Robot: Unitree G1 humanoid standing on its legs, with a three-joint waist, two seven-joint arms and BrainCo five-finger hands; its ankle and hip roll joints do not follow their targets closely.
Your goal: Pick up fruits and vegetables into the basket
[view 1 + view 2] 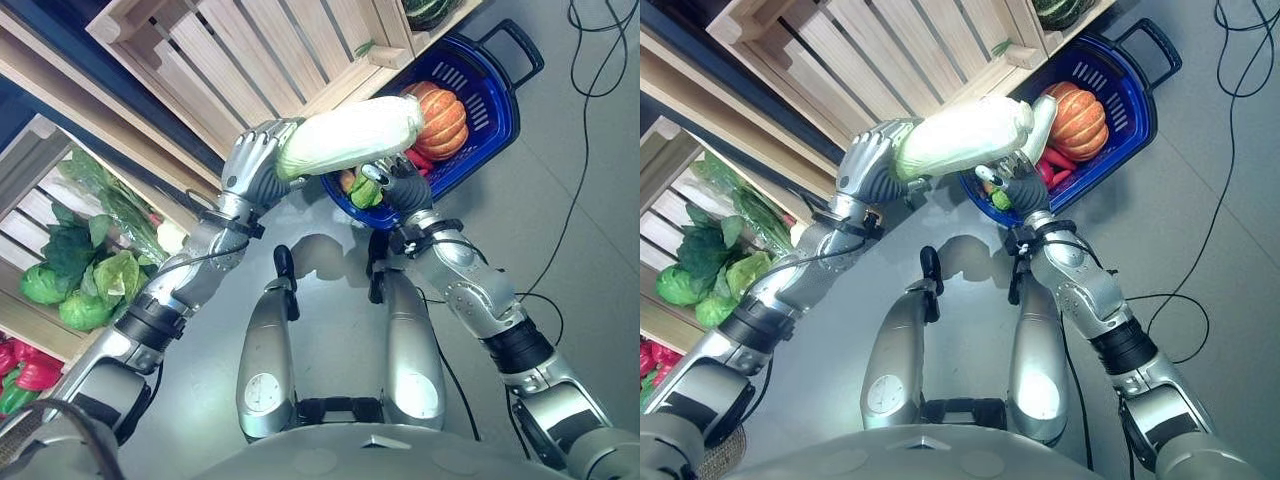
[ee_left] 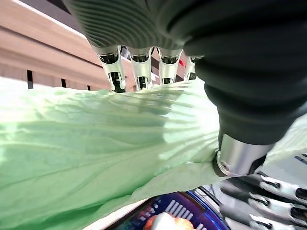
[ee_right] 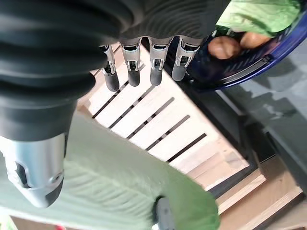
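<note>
Left hand point(image 1: 255, 165) fingers curled round long pale-green napa cabbage point(image 1: 350, 135), held above blue plastic basket point(image 1: 495, 110); right hand point(image 1: 400, 185) just beneath it, fingers relaxed, gripping nothing.

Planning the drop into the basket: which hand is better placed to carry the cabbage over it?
Probably the left hand: its fingers curl round the cabbage, whose far end overhangs the basket. The right hand hangs open beneath it.

Grey floor point(image 1: 590, 210). Pale slatted wooden crates point(image 1: 255, 60) on dark shelving point(image 1: 60, 75) at left, evenly lit.
</note>
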